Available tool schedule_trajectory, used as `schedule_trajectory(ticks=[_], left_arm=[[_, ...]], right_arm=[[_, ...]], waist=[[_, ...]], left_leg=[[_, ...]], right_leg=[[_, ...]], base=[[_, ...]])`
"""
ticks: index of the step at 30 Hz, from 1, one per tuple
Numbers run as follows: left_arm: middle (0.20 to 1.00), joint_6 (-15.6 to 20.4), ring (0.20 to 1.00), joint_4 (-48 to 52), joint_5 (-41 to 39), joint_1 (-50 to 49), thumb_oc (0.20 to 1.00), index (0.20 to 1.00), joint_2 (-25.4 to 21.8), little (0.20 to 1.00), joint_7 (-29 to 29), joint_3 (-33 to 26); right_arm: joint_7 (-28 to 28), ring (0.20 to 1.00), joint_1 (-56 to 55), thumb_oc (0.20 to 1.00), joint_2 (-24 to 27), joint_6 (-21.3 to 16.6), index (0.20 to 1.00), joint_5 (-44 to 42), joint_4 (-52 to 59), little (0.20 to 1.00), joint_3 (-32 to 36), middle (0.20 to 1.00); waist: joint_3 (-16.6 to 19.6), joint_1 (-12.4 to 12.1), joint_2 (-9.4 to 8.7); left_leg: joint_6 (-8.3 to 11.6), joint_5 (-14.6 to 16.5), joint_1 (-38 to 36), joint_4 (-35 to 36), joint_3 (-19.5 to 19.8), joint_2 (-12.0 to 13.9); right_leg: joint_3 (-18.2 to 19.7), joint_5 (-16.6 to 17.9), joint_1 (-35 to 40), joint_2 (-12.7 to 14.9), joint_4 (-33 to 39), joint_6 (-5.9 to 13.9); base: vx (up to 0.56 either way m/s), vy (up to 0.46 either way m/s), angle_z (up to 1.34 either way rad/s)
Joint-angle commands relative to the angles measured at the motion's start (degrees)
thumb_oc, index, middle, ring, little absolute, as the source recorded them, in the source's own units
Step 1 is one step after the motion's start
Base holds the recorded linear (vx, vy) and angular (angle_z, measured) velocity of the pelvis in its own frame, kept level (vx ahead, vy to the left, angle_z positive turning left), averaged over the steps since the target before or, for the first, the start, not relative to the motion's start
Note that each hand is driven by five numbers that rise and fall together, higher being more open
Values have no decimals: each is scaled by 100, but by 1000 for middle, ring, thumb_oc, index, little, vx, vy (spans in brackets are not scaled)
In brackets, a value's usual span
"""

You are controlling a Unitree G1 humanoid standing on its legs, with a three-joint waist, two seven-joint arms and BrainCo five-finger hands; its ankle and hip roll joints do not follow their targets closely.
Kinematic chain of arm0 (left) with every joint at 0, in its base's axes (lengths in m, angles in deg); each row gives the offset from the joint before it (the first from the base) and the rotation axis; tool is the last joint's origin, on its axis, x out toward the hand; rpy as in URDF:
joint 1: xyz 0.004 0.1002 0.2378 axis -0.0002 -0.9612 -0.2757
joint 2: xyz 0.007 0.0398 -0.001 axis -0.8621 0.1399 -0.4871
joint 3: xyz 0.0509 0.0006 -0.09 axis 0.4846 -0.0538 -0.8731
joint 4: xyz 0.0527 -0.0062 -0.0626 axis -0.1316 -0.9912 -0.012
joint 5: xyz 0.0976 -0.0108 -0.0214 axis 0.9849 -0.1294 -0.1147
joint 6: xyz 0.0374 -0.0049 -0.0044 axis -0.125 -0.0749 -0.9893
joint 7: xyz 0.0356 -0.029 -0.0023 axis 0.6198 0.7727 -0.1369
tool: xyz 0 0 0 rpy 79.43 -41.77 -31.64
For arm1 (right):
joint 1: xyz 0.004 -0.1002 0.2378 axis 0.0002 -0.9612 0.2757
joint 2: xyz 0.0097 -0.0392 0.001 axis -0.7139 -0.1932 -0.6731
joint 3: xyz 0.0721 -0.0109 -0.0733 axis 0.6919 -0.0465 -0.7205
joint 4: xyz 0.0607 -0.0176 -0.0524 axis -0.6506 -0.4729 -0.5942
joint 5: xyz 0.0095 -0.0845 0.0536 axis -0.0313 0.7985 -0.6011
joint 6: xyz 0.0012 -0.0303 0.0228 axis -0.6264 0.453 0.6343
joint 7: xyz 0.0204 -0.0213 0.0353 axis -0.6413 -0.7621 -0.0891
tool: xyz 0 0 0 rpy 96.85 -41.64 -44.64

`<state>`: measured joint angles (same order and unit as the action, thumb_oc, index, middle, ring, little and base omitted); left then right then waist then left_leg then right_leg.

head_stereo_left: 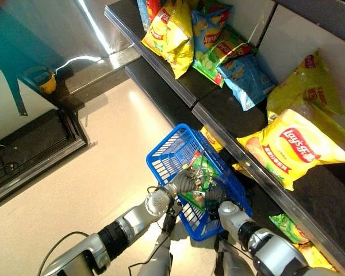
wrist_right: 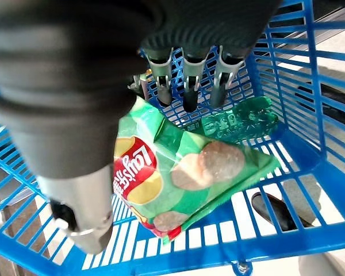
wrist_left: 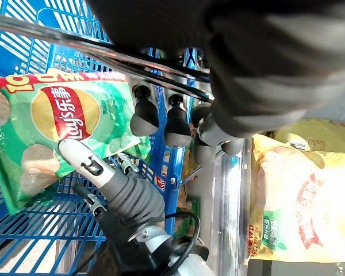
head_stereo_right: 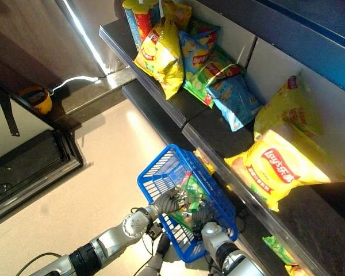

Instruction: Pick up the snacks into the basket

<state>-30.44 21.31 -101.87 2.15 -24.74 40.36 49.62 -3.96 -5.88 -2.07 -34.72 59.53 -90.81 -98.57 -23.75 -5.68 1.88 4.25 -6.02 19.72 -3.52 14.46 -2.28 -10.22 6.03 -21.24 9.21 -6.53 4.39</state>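
1. Both hands are at the blue basket (head_stereo_left: pixel 161 156). The left hand (head_stereo_left: pixel 183 183) has its fingers curled round the basket's wire handle (wrist_left: pixel 144 60) and carries it beside the shelves.
2. 1 green snack bag (wrist_right: pixel 184 172) already lies flat on the basket floor. The right hand (wrist_right: pixel 187 86) hangs just above it, fingers straight and relaxed, holding nothing.
3. The nearest snack left to fetch looks to be the big yellow bag (head_stereo_left: pixel 296 146) on the dark shelf (head_stereo_left: pixel 333 190), up and to the robot's right of the basket.
4. That bag's long axis runs roughly across the shelf edge, one corner hanging over the lip.
5. The free right hand is the nearer one. It would have to rise out of the basket and swing right, I judge.
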Motion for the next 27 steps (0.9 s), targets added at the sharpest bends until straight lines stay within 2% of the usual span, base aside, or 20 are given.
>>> schedule_trajectory(ticks=[1, 8, 11, 12, 13, 14, 15, 17, 18, 23, 25, 27], left_arm=[[200, 695, 200, 1709, -259, 324, 200, 200, 210, 200, 110, -244], [200, 654, 200, 1716, -228, 199, 200, 200, 115, 200, 195, -278], [200, 654, 200, 1686, -162, 92, 200, 200, 59, 200, 259, -379], [200, 710, 200, 1561, -48, -48, 200, 200, 26, 200, 310, -477], [200, 711, 200, 1561, -47, -49, 200, 200, 28, 200, 311, -479], [200, 758, 200, 1394, 91, -236, 200, 200, -92, 200, 385, -617], [200, 759, 200, 1394, 92, -237, 200, 200, -90, 200, 386, -620], [200, 816, 200, 1133, 244, -530, 200, 200, -276, 200, 474, -826], [200, 804, 200, 738, 444, -834, 200, 200, -408, 200, 560, -1023], [200, 750, 200, -227, 1056, -1326, 200, 200, -483, 200, 561, -1331], [200, 771, 200, -842, 1314, -1733, 200, 200, -447, 200, 498, -1655], [200, 744, 200, -1044, 1272, -1894, 200, 200, -428, 200, 486, -1811]], right_arm=[[65, 1000, 73, 1000, -301, -81, 1000, 88, 87, 1000, -129, 1000], [170, 1000, -199, 1000, -306, -2, 1000, 306, 72, 1000, -216, 1000], [329, 1000, -386, 1000, -255, 48, 1000, 901, 194, 1000, -538, 1000], [509, 1000, -549, 1000, -127, 37, 1000, 1651, 425, 1000, -992, 1000], [509, 1000, -551, 1000, -124, 39, 1000, 1652, 429, 1000, -994, 1000], [721, 1000, -705, 1000, 112, -39, 1000, 2281, 810, 1000, -1352, 1000], [721, 1000, -708, 1000, 116, -36, 1000, 2281, 815, 1000, -1354, 1000], [926, 1000, -1005, 1000, 497, -148, 1000, 2624, 1261, 1000, -1489, 1000], [1136, 1000, -1327, 1000, 844, -232, 1000, 2755, 1539, 1000, -1452, 1000], [1461, 1000, -1968, 1000, 1283, -304, 1000, 2725, 2103, 1000, -1222, 1000], [1526, 1000, -2378, 1000, 1507, -346, 1000, 2643, 2211, 1000, -951, 1000], [1552, 1000, -2515, 1000, 1584, -351, 1000, 2595, 2241, 1000, -837, 1000]], waist=[[160, -61, -240], [231, -19, -287], [270, 1, -331], [298, -3, -373], [311, 4, -373], [389, 1, -427], [401, 8, -427], [530, 43, -479], [670, 95, -544], [942, 229, -633], [1142, 316, -670], [1207, 335, -675]], left_leg=[[-113, 392, 187, -178, -303, -224], [-132, 432, 156, -210, -358, -229], [-128, 441, 140, -231, -356, -223], [-112, 474, 86, -243, -340, -206], [-114, 448, 104, -231, -337, -211], [-105, 494, 14, -219, -319, -197], [-107, 468, 31, -206, -316, -202], [-90, 496, -71, -180, -328, -186], [-87, 533, -188, -166, -347, -170], [-79, 576, -490, -96, -375, -110], [-70, 605, -722, -28, -435, -61], [-64, 618, -816, -2, -462, -47]], right_leg=[[341, -394, -75, 333, -231, 542], [381, -400, -62, 316, -250, 542], [370, -407, -37, 319, -259, 540], [359, -440, 48, 316, -260, 539], [356, -414, 35, 321, -242, 542], [346, -453, 151, 308, -213, 543], [343, -427, 140, 313, -194, 546], [316, -441, 284, 319, -138, 559], [296, -451, 431, 325, -89, 571], [307, -470, 754, 287, 54, 584], [323, -475, 965, 238, 174, 589], [331, -477, 1049, 218, 220, 584]], base=[[0, 0, 0], [0, 0, 0], [0, 0, 0], [0, 0, 0], [32, -46, 0], [0, 0, 0], [42, -37, 1], [65, -13, 1], [80, -6, 0], [84, 6, 2], [96, -4, -6], [64, -11, -16]])
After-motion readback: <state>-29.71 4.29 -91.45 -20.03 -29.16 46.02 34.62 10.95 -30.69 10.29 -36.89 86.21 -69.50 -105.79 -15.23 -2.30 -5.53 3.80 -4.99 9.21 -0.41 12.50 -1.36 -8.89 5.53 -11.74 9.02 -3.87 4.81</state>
